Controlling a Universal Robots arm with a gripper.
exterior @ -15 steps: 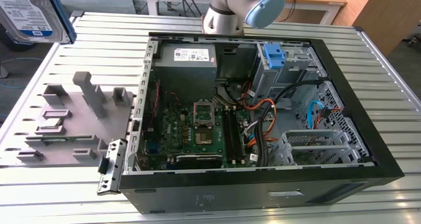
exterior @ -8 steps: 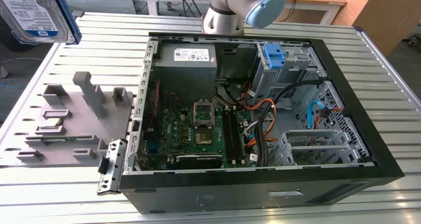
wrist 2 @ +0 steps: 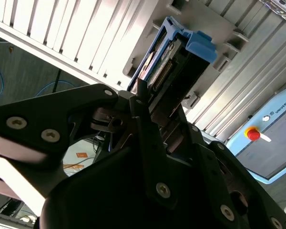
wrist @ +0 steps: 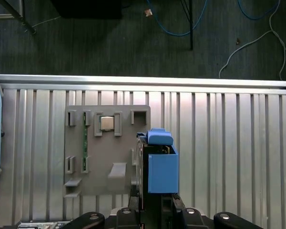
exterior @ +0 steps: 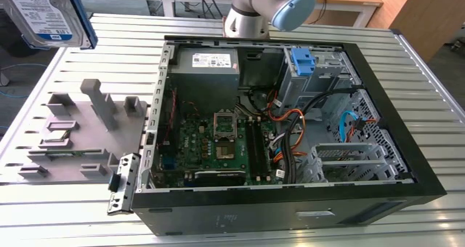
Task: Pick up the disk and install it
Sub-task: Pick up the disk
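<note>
Exterior view looks down; both wrist views share grey fixture [wrist: 105,152].

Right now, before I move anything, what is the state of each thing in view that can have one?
gripper: shut on the disk.
disk: held in the air, above the table, not in the case.
computer case: lying on its side, side panel off, inside exposed.
blue bracket: seated in a drive bay of the case.
grey parts holder: flat on the table.
</note>
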